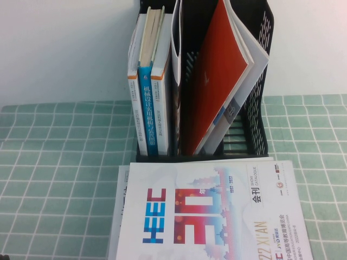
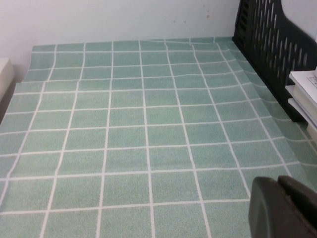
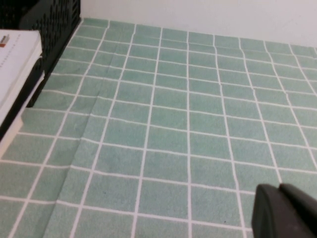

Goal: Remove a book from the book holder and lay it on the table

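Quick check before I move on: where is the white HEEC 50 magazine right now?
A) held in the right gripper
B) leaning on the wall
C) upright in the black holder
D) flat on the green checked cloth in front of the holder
D: the book lies flat on the table, in front of the book holder; the right gripper is shut on nothing, off to the side.

At lower centre of the high view, the book (image 1: 209, 214) has a white cover with blue "HEEC", red "50" and a pastel skyline. The book holder (image 1: 259, 108) at upper centre is black and perforated, holding a red magazine (image 1: 214, 81). The table (image 1: 59, 173) is pale green with thin white grid lines.
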